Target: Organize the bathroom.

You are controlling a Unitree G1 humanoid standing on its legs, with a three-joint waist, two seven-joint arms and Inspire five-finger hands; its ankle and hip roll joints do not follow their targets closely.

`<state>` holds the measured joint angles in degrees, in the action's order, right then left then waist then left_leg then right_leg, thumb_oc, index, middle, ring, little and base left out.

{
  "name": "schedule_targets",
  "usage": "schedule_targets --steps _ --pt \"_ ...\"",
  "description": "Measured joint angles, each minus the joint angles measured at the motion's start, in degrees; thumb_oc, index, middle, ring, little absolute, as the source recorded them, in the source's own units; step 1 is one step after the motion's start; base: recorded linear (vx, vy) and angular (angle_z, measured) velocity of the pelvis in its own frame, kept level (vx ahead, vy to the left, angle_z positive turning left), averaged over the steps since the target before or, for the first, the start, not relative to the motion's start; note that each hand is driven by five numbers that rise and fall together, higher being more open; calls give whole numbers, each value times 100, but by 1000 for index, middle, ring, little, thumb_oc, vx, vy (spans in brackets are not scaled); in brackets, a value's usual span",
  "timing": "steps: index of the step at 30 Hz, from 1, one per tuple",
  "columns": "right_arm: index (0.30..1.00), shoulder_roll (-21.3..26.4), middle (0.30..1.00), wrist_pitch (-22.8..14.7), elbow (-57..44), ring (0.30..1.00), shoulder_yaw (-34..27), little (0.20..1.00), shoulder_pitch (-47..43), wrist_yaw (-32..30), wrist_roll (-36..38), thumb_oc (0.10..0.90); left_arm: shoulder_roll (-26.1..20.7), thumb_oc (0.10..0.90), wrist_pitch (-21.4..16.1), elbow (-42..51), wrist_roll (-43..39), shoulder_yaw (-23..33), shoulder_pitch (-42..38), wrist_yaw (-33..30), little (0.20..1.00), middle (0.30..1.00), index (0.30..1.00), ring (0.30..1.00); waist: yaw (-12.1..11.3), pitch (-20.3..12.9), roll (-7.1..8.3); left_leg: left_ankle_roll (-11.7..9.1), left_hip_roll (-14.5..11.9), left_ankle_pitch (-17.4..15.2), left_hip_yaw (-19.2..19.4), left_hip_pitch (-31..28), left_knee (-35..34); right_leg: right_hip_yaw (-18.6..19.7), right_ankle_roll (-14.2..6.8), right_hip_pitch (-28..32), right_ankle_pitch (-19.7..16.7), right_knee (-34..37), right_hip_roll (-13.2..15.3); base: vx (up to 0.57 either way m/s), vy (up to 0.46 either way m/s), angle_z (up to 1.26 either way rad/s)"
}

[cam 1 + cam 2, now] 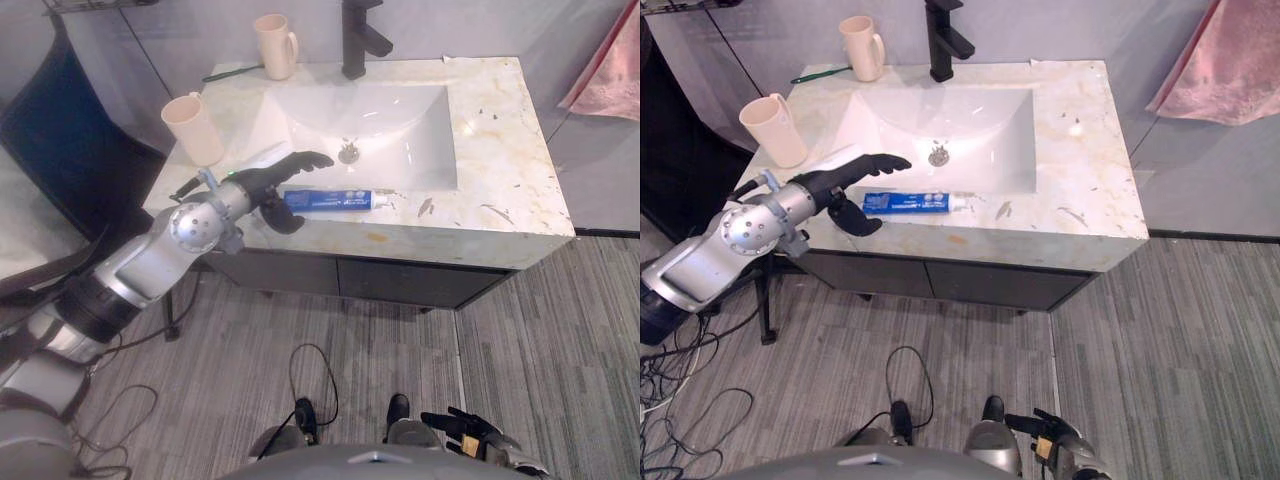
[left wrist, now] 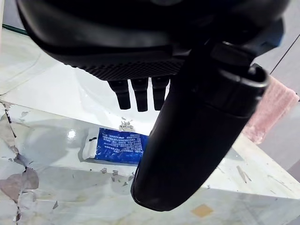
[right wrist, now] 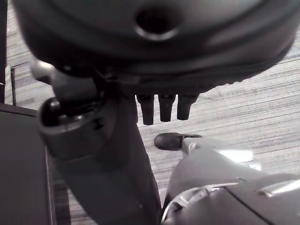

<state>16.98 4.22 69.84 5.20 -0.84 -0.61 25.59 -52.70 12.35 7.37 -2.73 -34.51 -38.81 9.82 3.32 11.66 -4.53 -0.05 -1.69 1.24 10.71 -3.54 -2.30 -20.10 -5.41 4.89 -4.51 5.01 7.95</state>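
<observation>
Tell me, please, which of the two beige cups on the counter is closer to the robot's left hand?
The cup at the counter's left edge, beside the basin; the left hand reaches just in front of it. The other cup stands at the back by the tap.

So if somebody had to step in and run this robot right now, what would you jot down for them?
Left robot hand: open, fingers straight, reaching over the blue-and-white toothpaste tube, not gripping it.
Right robot hand: open, hanging beside the robot's leg.
The tube lies flat on the marble counter, at the front edge of the white sink basin.
Two beige mugs: one at the counter's left edge, one at the back beside the black tap, with a green toothbrush lying next to it.
Done: nothing stowed yet.
Left: grasp the tube, tidy the brush.
</observation>
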Motion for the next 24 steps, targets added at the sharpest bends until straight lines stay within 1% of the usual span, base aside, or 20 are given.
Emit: schedule_targets --steps 8,12,17,24 --pt "900 0 900 2 11 900 0 900 2 -7 1 800 1 800 0 0 5 0 0 -11 900 900 900 900 7 -16 -17 0 0 0 5 1 1 7 0 -4 0 0 -1 0 0 0" --pt "900 0 900 1 12 900 -1 900 4 -9 16 800 2 800 -3 1 4 3 0 -247 900 900 900 900 8 -20 -19 0 -1 0 8 2 1 13 0 -10 0 1 -1 17 -8 0" --pt "900 0 900 -1 10 900 -2 900 19 -22 29 800 4 800 -12 41 24 4 3 -295 900 900 900 900 5 -45 -23 0 -1 0 15 21 10 38 0 -42 0 0 1 8 2 -1" --pt "900 0 900 -35 10 900 -6 900 23 -14 53 800 32 800 -108 158 113 4 6 -315 900 900 900 900 23 -45 -24 0 -4 0 62 48 34 96 1 -87 3 2 2 14 -3 -3"
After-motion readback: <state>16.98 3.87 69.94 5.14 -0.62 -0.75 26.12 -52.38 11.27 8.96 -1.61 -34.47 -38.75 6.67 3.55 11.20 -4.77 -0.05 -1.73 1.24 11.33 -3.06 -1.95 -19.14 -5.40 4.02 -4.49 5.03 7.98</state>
